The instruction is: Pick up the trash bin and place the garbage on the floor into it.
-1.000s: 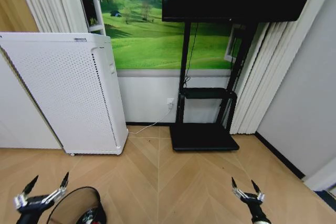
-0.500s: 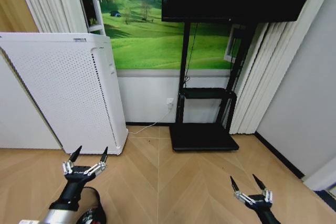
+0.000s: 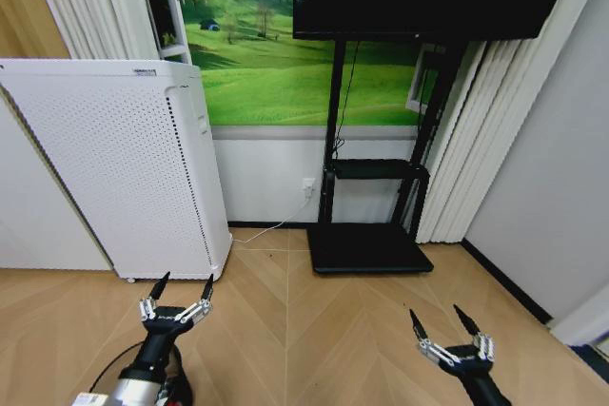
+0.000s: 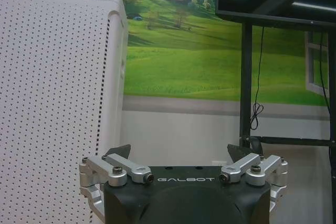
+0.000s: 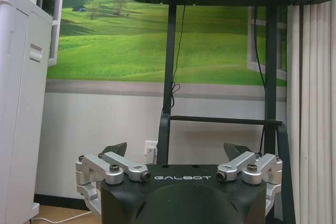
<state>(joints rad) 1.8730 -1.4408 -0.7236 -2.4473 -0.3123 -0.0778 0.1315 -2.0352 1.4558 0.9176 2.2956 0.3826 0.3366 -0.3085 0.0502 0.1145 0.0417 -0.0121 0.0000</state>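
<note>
Left gripper (image 3: 178, 290) is raised over the floor (image 3: 314, 330) in front of the white perforated appliance (image 3: 114, 168), fingers spread and empty, pointing toward the wall. Beneath its forearm, at the lower edge of the head view, a dark curved rim of the trash bin (image 3: 177, 389) is partly visible, hidden mostly by the arm. Right gripper (image 3: 447, 325) hovers low to the right, spread likewise, facing the black monitor stand (image 3: 371, 244).

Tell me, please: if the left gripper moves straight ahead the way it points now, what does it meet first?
Probably the wall beside the white perforated appliance. The open left gripper points past its right side, though depth is unclear; it should pass beside it to the wall.
</note>
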